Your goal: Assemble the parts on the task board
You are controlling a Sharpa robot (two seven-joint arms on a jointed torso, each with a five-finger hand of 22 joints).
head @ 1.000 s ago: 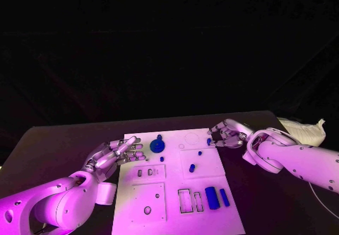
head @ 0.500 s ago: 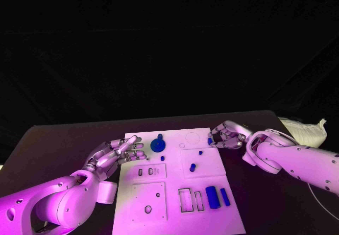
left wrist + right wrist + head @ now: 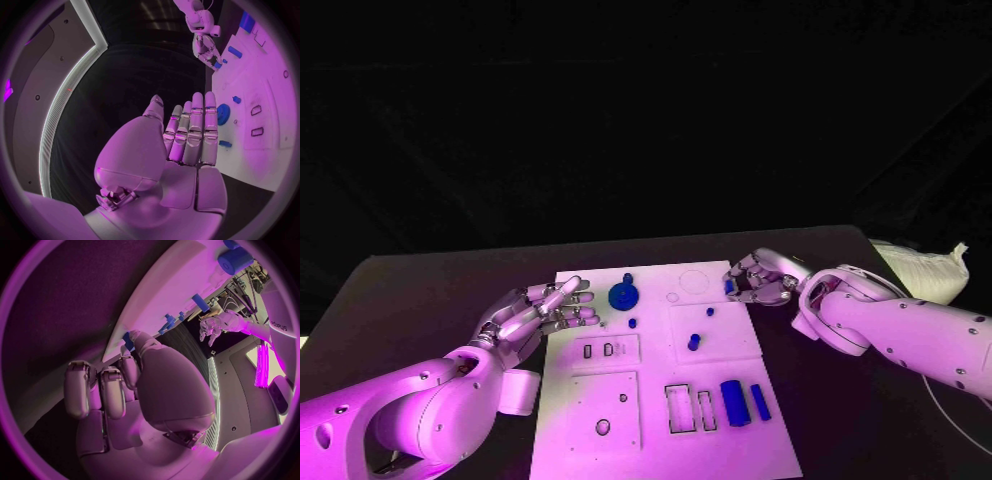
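The white task board (image 3: 668, 370) lies in the middle of the black table (image 3: 401, 290); a round blue part (image 3: 623, 296) sits near its far left corner, small blue parts (image 3: 692, 342) lie mid-board, and two long blue bars (image 3: 744, 402) rest near its near right edge. The left hand (image 3: 538, 312) hovers at the board's left edge, fingers straight and together, holding nothing; the right hand (image 3: 759, 278) curls at the far right edge, pinching a small blue piece (image 3: 730, 287).

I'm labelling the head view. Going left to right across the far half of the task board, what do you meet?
Left hand → blue gear-like round part → small blue peg → blue piece at the right hand's fingertips → right hand.
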